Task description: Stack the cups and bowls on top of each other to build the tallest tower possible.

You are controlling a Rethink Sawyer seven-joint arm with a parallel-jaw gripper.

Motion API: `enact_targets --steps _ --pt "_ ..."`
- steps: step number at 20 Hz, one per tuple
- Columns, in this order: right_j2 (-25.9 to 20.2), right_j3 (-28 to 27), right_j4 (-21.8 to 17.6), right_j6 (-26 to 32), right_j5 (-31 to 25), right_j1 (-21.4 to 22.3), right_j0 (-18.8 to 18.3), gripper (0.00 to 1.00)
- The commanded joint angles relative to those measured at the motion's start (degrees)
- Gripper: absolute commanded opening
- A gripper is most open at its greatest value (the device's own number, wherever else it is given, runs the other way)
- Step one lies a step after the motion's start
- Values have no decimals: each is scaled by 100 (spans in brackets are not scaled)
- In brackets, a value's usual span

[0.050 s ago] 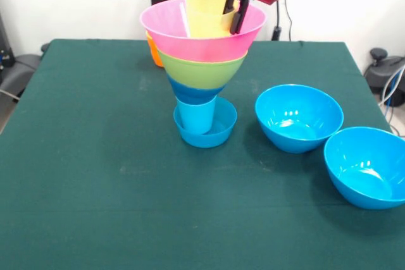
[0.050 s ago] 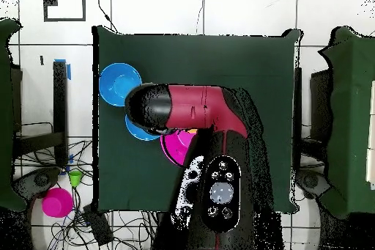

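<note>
The tower (image 1: 201,74) stood near the middle of the green worktop (image 1: 95,188), toward its far side in the front view. At its base sat a small blue bowl (image 1: 221,128) holding an upright light blue cup (image 1: 196,116). Above these rose a blue bowl (image 1: 193,90), then the lime green bowl (image 1: 201,71), then the big pink bowl (image 1: 202,35) at the top. The yellow cup (image 1: 209,12) stood inside the pink bowl. The claw (image 1: 236,6) reached down into the pink bowl with its dark fingers (image 1: 240,14) closed on the yellow cup's rim. An orange cup (image 1: 154,52) showed partly behind the tower, on the worktop. Two large blue bowls (image 1: 299,117) (image 1: 367,165) sat upright on the worktop, apart from the tower, touching or nearly touching each other. In the overhead view the arm (image 2: 194,108) covered most of the tower; only a part of the pink bowl (image 2: 176,146) showed.
</note>
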State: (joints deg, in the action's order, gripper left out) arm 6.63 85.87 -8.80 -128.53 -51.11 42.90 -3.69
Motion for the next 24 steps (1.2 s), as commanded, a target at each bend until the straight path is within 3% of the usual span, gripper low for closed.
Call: enact_targets --steps 1,14,24 --pt "10 335 -15 -920 247 -356 149 0" --pt "-7 356 143 -885 828 -484 139 0" --pt "67 310 281 -843 713 -501 212 0"
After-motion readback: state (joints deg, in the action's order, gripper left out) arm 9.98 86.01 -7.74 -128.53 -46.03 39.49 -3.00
